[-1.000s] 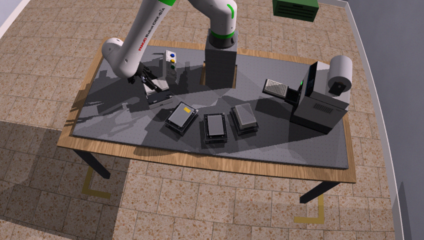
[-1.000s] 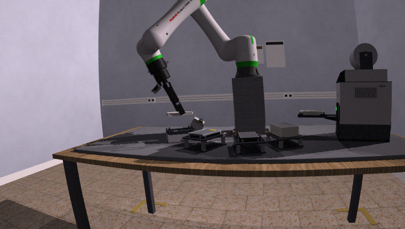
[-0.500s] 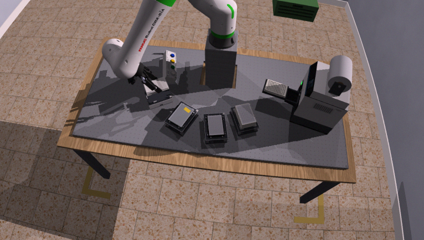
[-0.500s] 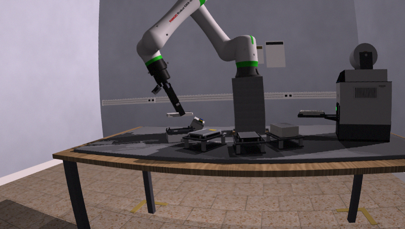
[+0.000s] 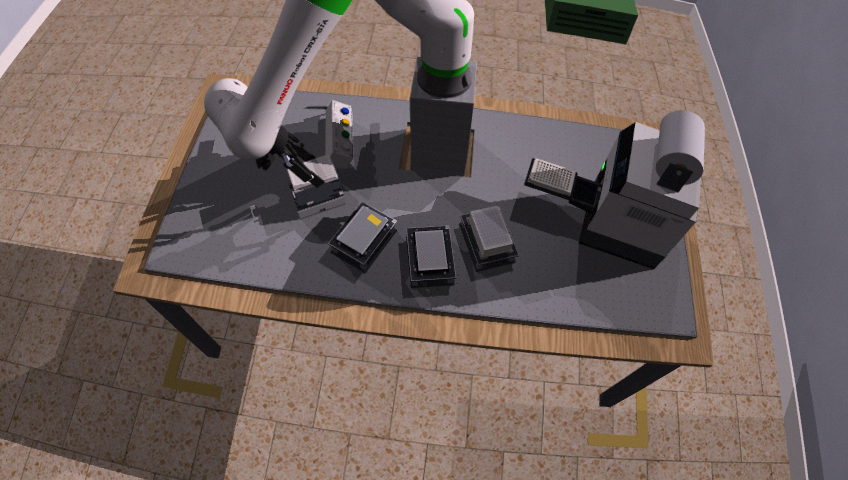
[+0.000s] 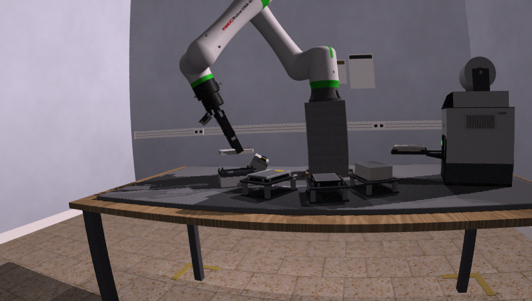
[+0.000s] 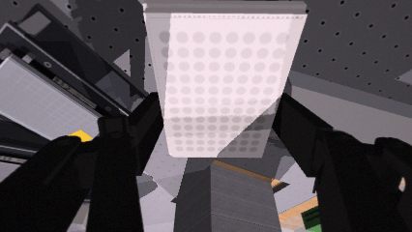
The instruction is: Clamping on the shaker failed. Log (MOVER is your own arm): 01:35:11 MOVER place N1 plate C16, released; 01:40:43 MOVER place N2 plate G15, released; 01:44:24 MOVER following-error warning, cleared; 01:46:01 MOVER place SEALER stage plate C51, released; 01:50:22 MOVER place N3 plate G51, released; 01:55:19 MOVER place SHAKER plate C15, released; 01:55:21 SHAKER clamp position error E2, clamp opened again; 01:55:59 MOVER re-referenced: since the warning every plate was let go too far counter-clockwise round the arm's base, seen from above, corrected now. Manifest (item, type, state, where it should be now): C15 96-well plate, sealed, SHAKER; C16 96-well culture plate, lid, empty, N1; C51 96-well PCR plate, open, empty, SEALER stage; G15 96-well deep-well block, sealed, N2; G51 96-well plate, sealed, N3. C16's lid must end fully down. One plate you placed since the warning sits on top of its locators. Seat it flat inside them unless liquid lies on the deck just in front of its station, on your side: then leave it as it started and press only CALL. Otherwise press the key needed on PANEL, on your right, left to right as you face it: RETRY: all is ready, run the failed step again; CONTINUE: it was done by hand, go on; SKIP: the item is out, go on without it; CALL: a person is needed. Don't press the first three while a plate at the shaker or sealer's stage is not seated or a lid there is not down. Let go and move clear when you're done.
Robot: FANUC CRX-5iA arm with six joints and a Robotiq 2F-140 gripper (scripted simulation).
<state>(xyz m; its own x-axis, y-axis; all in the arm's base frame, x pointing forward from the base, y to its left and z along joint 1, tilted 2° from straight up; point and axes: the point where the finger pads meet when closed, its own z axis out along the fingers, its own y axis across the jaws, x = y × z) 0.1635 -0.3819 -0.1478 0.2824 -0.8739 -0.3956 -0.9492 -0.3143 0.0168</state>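
My gripper [image 6: 236, 146] is shut on a white sealed 96-well plate [image 6: 230, 151] and holds it level in the air above the shaker [image 6: 234, 173] at the table's left end. In the wrist view the plate [image 7: 224, 77] sits between my two black fingers, which grip its long sides. From above, the gripper [image 5: 297, 163] and plate [image 5: 318, 172] hang over the empty shaker cradle [image 5: 318, 199]. The key panel [image 5: 341, 127] stands just behind the shaker, with blue, yellow and green keys visible.
Three nests stand in a row: a lidded plate with a yellow label [image 5: 363, 228], a flat sealed plate [image 5: 430, 249] and a deep-well block [image 5: 489, 230]. The sealer [image 5: 642, 196] stands at the right with an open plate [image 5: 550, 174] on its stage. The arm's pedestal [image 5: 440, 136] is at the rear middle.
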